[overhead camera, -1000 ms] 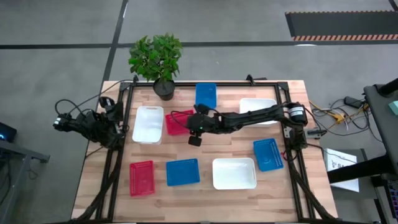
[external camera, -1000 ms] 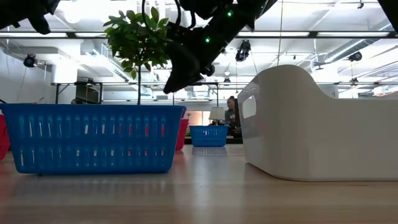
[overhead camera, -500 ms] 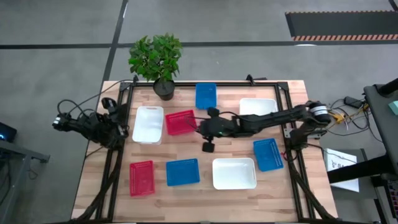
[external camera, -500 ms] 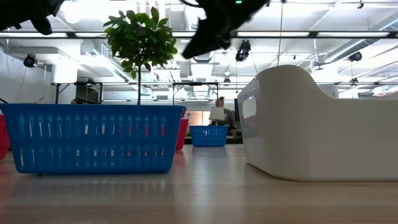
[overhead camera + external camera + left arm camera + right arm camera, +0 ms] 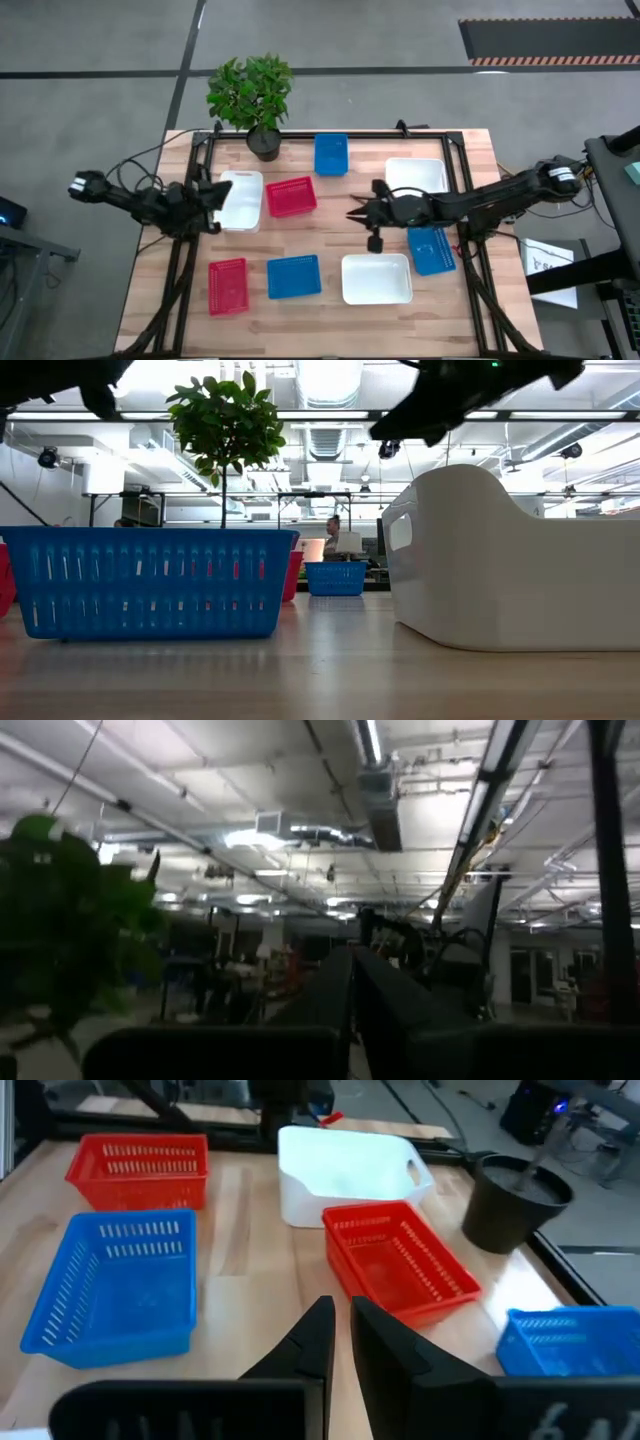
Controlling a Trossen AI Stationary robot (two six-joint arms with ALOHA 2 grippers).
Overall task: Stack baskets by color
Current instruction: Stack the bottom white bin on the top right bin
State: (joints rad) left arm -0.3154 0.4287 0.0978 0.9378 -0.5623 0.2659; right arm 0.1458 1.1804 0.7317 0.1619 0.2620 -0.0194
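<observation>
**Moved since last entry.** The right gripper [image 5: 352, 211] has drawn back from the red basket by the plant [image 5: 291, 196] and now hangs above bare table, on that basket's side away from the plant [image 5: 250, 92]. Its fingers have come almost together and hold nothing. The left gripper [image 5: 213, 192] has swung in over the outer edge of the white basket by the plant [image 5: 238, 200], with its fingers pressed together and empty.

**Hazards, as I judge them.**
- The left gripper is closed and hangs well above the white basket's outer edge. A low pass could shove the basket instead of lifting it, so I would open the fingers first.
- Both arms are near the same pair of baskets below the plant. Reaching in with both at once risks a clash.
- A high swing toward the far blue basket [image 5: 331, 153] could clip the plant just beside it.

**Count, as seen from above.**
- White, three: one near the plant, the second white basket [image 5: 415, 175] farther off, and the third white basket [image 5: 376, 278] farthest off.
- Blue, three: one beside the plant, then the front blue basket [image 5: 294, 276] and the side blue basket [image 5: 432, 249], both well away from it.
- Red, two showing: one near the plant and the front red basket [image 5: 228, 286] well apart from it. I cannot tell whether the nearer red one holds another nested inside.
- Plant, one.
</observation>
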